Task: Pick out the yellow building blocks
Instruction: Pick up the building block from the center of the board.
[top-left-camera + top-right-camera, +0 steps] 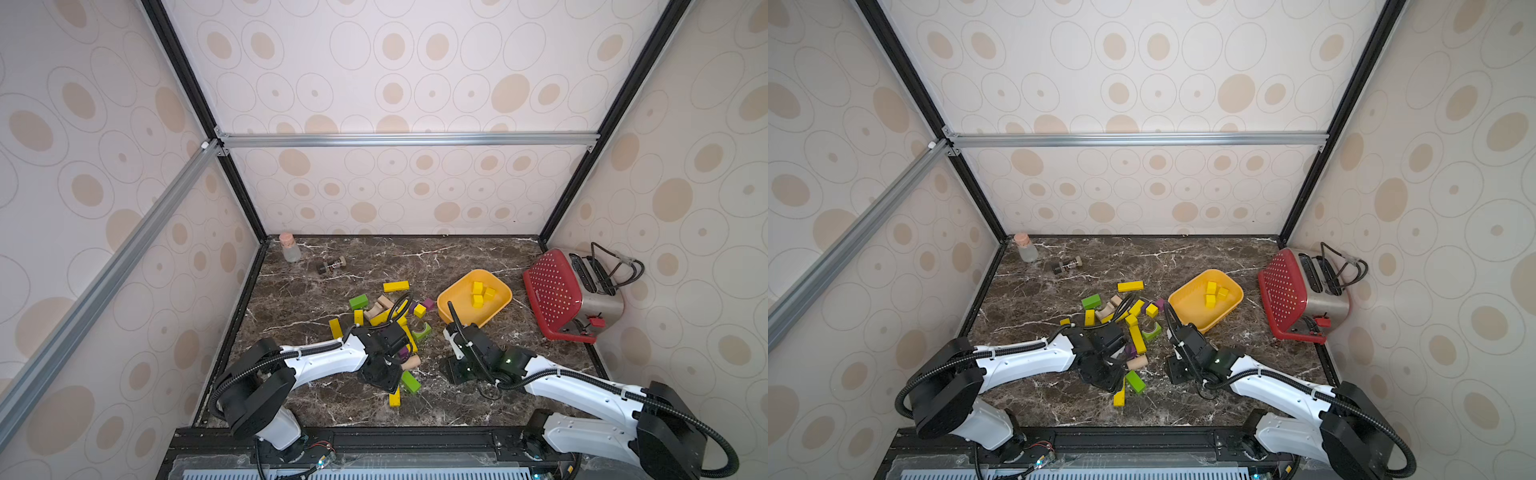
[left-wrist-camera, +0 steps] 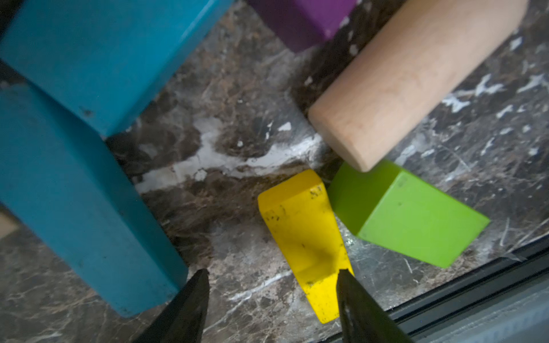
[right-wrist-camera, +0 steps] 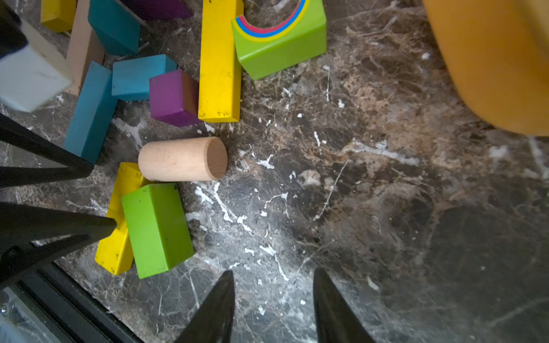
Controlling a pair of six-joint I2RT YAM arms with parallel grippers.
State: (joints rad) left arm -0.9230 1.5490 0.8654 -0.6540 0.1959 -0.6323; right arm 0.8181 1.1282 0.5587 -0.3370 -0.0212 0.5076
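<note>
The left gripper has its jaws spread, pinching nothing. A yellow bar lies on the marble top, its near end between the jaws and partly hidden by one fingertip. Its long axis points away from them, across their closing line. Black marks on its far end are unreadable. The right gripper is spread over bare marble. Three yellow cubes sit in the bowl, well apart from both.

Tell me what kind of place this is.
Most likely a robot test booth: wallpapered panels on an aluminium frame enclose a marble-patterned tabletop, a left arm and a right arm are mounted at its front edge, and props like the yellow building blocks and a toaster lie about.
</note>
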